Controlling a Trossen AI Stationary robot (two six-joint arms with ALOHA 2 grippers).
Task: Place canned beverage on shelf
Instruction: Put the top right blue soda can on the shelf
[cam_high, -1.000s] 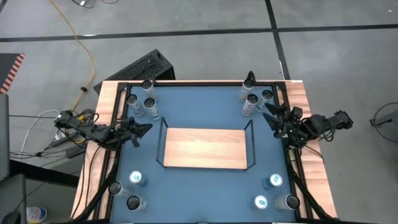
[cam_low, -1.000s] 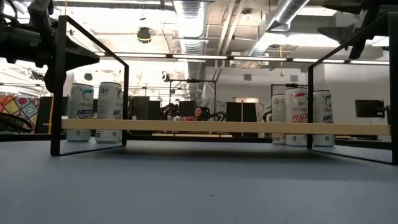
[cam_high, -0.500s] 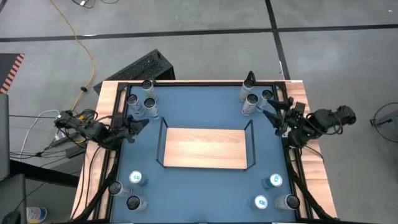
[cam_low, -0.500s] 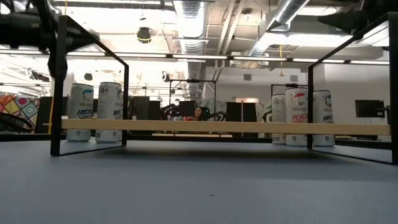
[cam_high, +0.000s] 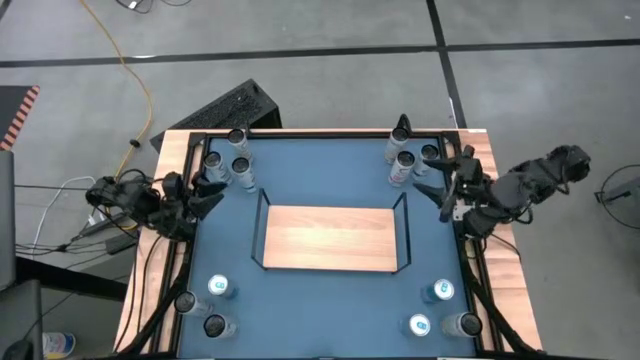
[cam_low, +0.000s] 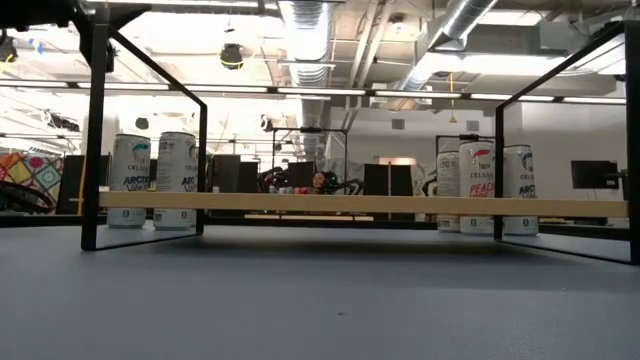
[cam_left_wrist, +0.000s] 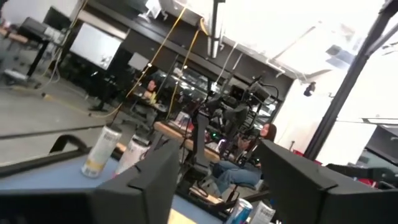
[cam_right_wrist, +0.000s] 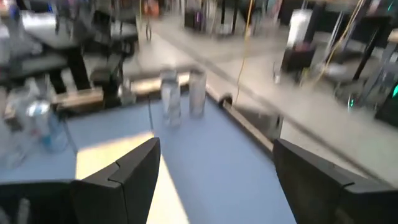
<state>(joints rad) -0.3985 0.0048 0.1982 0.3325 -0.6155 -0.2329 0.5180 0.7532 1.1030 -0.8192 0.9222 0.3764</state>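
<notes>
Left gripper (cam_high: 208, 198) has just spread open, empty, swinging toward the back-left cans (cam_high: 228, 166); right gripper (cam_high: 440, 180) open, rising. Shelf (cam_high: 332, 238) sits mid-table, bare.

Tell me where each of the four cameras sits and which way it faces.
High view: overhead, straight down on the shelf, both arms, left gripper, right gripper.
Low view: at tabletop height, level across the shelf into the room; no arm clearly shows.
Left wrist view: past its own open fingers toward cans and seated people.
Right wrist view: past its own open fingers over the blue tabletop.
High and low share the shelf.
</notes>
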